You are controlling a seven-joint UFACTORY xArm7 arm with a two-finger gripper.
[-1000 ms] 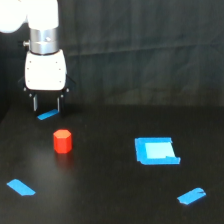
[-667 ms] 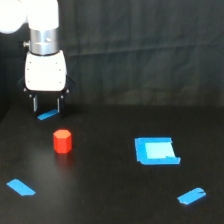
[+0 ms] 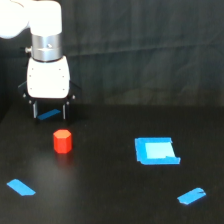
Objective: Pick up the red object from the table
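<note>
Gripper (image 3: pixel 49 112) hovering behind the red object (image 3: pixel 62 141), fingers (image 3: pixel 35 111) spread and empty, block upright on the black counter (image 3: pixel 110 195)

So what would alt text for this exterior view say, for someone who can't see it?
A white robot arm's open hand hovers over a black table, just behind a small red object. Blue tape strips and a blue square patch lie scattered around.

Single exterior view, slightly raised, facing table (image 3: pixel 115 200), curtain behind
</note>
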